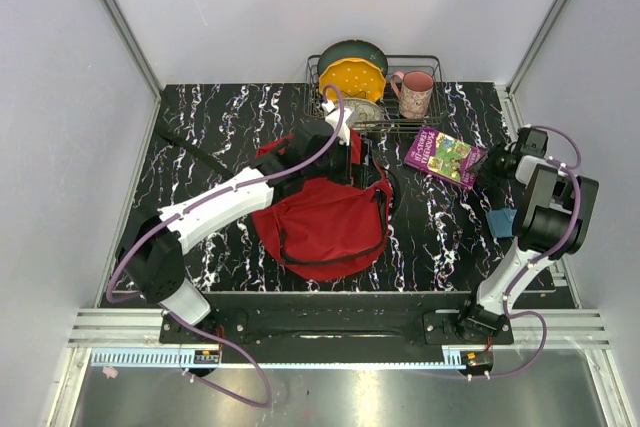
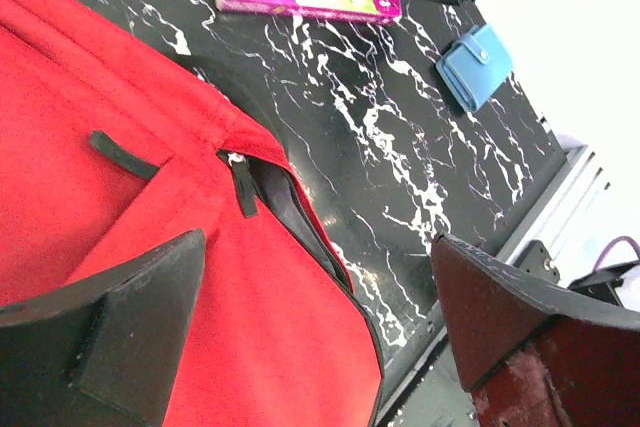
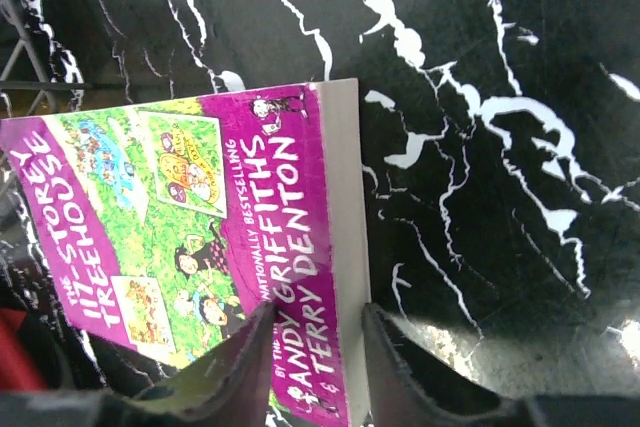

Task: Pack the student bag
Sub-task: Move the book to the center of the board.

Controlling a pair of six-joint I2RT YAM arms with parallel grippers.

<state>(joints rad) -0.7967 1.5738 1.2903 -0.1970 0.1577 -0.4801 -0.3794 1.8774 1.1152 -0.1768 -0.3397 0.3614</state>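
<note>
The student bag (image 1: pixel 330 222) lies flat in the middle of the top view, its long axis running from the upper centre down toward the lower centre. The book (image 1: pixel 445 157) rests on the table (image 1: pixel 220 117) just right of the bag's upper end. This is the relation that matters: the bag is to the left of the right gripper (image 1: pixel 488 165), with the book directly between them. Carrying the book to the bag would probably mean a short sweep leftward across the frame. The book's long axis slants from upper left to lower right, and the right gripper meets it at its right-hand end, so the right arm is plainly the nearer one. In the right wrist view the right gripper's fingers (image 3: pixel 400 372) stand at a middling gap astride the corner of the book at the bottom of the frame. One finger is over the purple cover and the other is beside the pale page edge. I cannot tell whether they actually pinch it. The left gripper (image 2: pixel 318 242) hangs over the bag's upper end with its jaws as wide as they go and nothing in them. Just above it in the left wrist view, a zip pull (image 2: pixel 243 185) sits at a part-open seam showing dark lining. That seam faces the book's side, which looks like the likely way in.
</note>
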